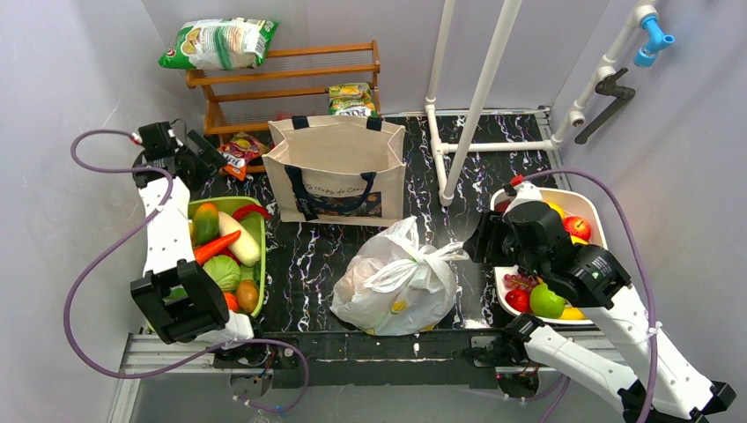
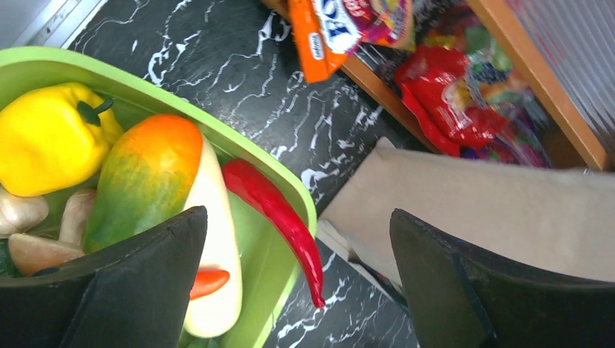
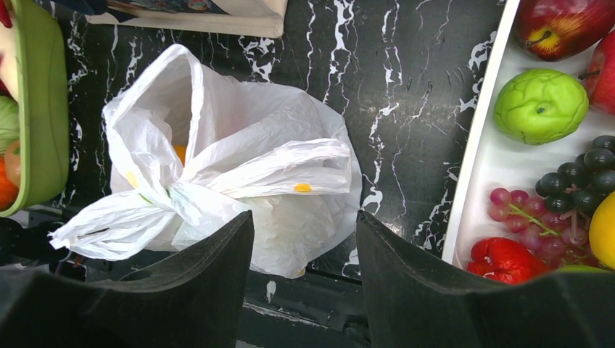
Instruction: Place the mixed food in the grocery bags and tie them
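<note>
The white plastic bag (image 1: 395, 282) sits at the near middle of the table with its handles drawn together in a knot; something yellow shows through it in the right wrist view (image 3: 239, 167). The beige canvas tote (image 1: 335, 172) stands open behind it, its side showing in the left wrist view (image 2: 493, 210). My right gripper (image 1: 471, 244) is partly open and empty just right of the plastic bag, above the table. My left gripper (image 1: 210, 152) is open and empty, above the gap between the green tray's far corner and the tote (image 2: 297, 217). A red chilli (image 2: 279, 217) hangs over the tray rim.
The green tray (image 1: 262, 264) at left holds vegetables, among them a yellow pepper (image 2: 47, 138). The white tray (image 3: 500, 159) at right holds apples, grapes and other fruit. Snack packets (image 2: 442, 101) lie in and on the wooden shelf (image 1: 291, 70) at the back. White pipes (image 1: 480, 97) stand at back right.
</note>
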You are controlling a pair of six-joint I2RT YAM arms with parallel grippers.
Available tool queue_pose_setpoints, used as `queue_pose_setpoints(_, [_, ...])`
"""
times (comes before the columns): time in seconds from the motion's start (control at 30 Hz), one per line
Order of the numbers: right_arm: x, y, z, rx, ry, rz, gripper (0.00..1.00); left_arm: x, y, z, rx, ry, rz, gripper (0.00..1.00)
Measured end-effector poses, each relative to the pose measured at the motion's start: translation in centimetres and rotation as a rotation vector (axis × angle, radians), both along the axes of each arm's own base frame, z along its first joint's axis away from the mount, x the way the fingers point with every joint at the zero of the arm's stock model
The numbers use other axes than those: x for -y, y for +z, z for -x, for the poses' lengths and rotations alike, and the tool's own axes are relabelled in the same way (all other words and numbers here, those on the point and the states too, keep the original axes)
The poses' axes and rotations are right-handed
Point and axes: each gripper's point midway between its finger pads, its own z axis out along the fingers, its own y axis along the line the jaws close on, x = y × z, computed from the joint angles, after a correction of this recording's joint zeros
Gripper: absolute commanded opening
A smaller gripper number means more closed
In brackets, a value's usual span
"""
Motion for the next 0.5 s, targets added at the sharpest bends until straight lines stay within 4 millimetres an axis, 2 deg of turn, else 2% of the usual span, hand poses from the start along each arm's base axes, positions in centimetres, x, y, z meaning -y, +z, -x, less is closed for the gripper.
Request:
queue_pose_setpoints(0.23, [-0.5,-1.0,-0.2,-0.040,0.012,0.025,0.62,-2.6,-6.4,0.2,0.003,0.134,0.172,0.96])
queue_pose_setpoints(0.37, [-0.8,-1.7,-0.4,-0.057,0.020,0.038,0.62,-2.6,-9.3,-1.4,0.051,0.148,0.233,0.95])
queue_pose_setpoints(0.5, [-0.9,-2.1,-0.5,-0.059,0.024,0.044,0.62,-2.6,-10.7,-3.3,0.124,0.173,0.297,0.93])
